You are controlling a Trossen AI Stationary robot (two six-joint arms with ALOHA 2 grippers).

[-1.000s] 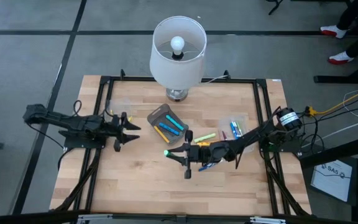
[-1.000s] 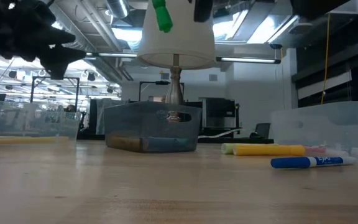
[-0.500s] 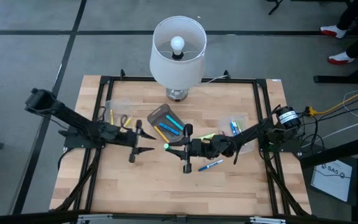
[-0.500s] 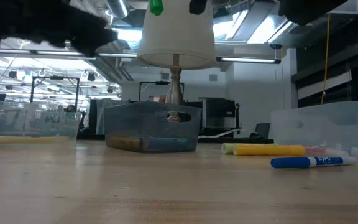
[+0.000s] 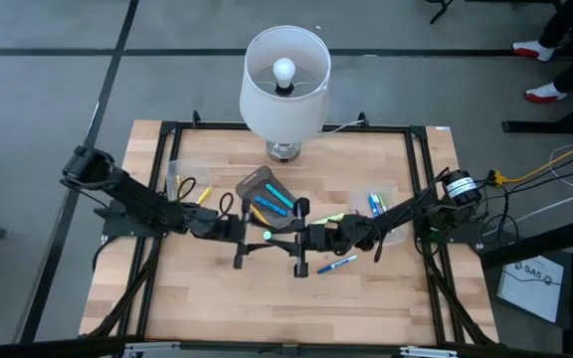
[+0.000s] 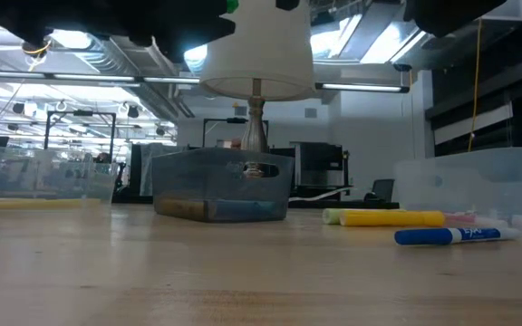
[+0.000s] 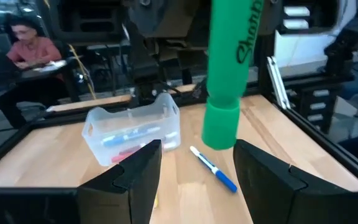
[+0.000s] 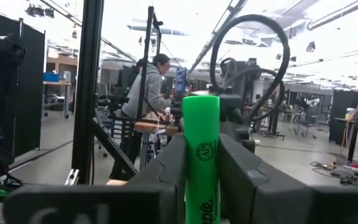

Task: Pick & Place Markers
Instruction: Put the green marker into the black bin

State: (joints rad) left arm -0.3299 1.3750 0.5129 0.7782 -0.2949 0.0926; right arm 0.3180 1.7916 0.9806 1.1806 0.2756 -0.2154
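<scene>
A thick bright-green highlighter (image 7: 225, 74) is clamped between the fingers of the right gripper (image 5: 285, 237) above the middle of the table, held upright. Black script reading "Sharpie", partly cut off, can be made out along its barrel in the left wrist view, and a round printed mark and further script are seen on it in the right wrist view. The left gripper is held just beside the highlighter's tip with its jaws spread on either side of it, nothing being gripped.

On the light wooden tabletop (image 5: 207, 288) a blue marker with a white barrel (image 6: 456, 235) is lain; dark lettering is printed on it but cannot be read. A yellow highlighter (image 6: 390, 217) is seen just behind it. More markers are held in a dark tray (image 5: 267, 195) near the centre, in a clear plastic bin (image 7: 132, 132) on the right side and in another clear bin (image 5: 186, 182) on the left. A white-shaded lamp (image 5: 285, 85) is stood at the far edge.

Beyond the table, an open workshop with ceiling lights, desks and black frames is visible, and a seated person (image 7: 30, 43) and a standing person (image 8: 149, 87) can be seen.
</scene>
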